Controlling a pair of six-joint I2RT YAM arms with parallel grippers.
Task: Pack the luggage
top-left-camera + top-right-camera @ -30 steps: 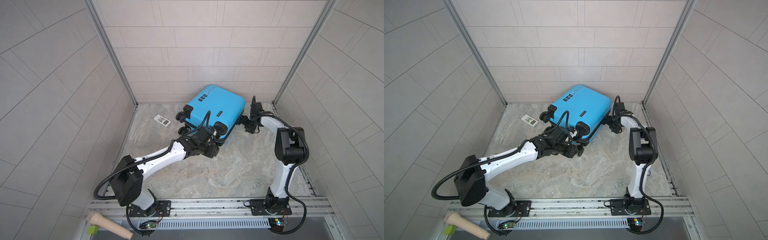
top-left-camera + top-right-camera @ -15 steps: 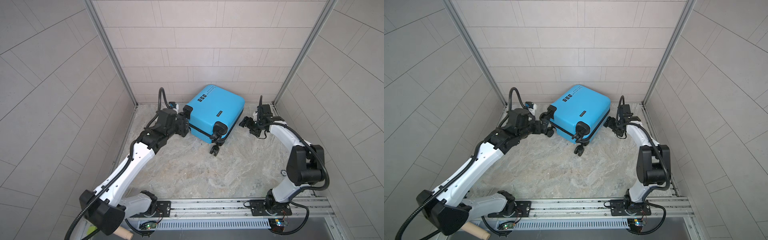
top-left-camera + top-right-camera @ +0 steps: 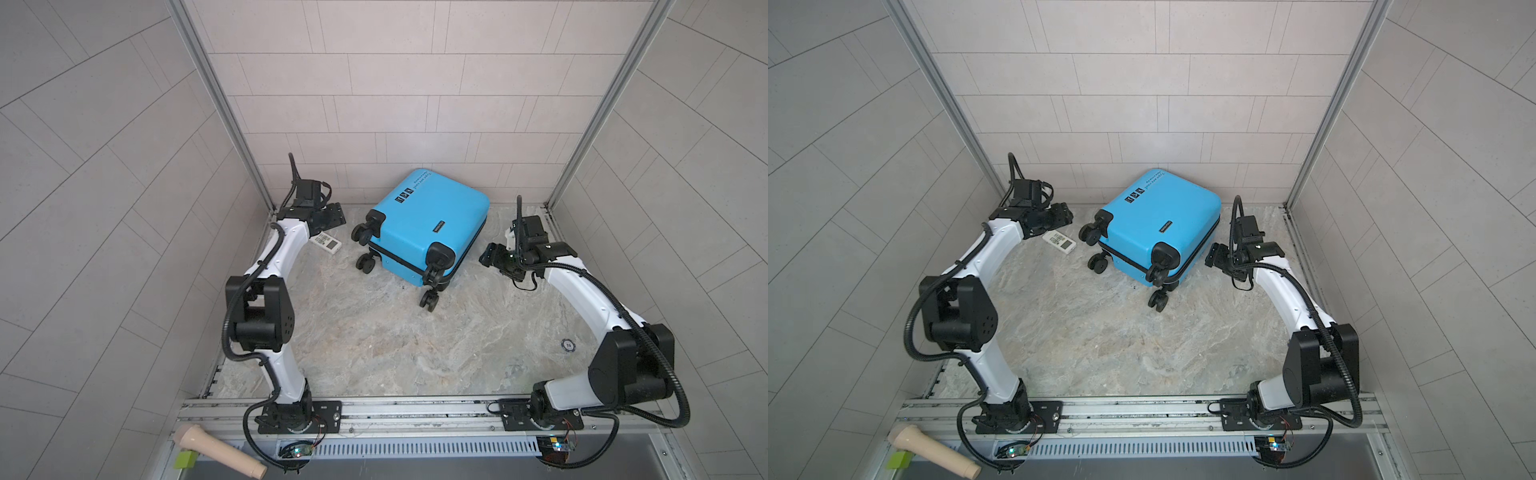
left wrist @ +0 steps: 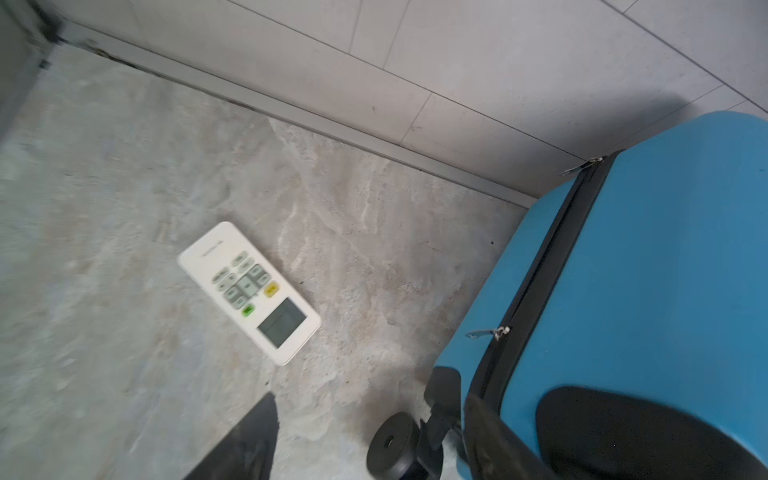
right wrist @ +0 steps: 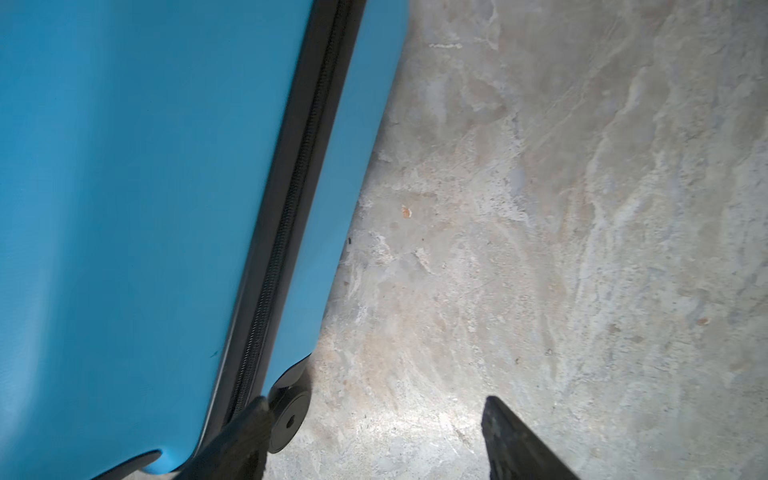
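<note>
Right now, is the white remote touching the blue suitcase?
Apart. The left wrist view shows a wide strip of bare floor between the remote and the suitcase.

Your left gripper (image 3: 335, 216) hangs near the back wall and holds nothing. A white remote (image 3: 327, 244) lies on the floor (image 3: 374, 345) just beside it, lower down. The blue suitcase (image 3: 428, 224) lies flat between your two grippers. Its black wheels (image 3: 366, 264) are the part nearest the left gripper, and they do not touch it. Your right gripper (image 3: 488, 255) points at the other side of the suitcase, near it but apart, and it holds nothing. A small round black chip (image 3: 568, 344) lies well behind that gripper, close to the arm's big joint.
</note>
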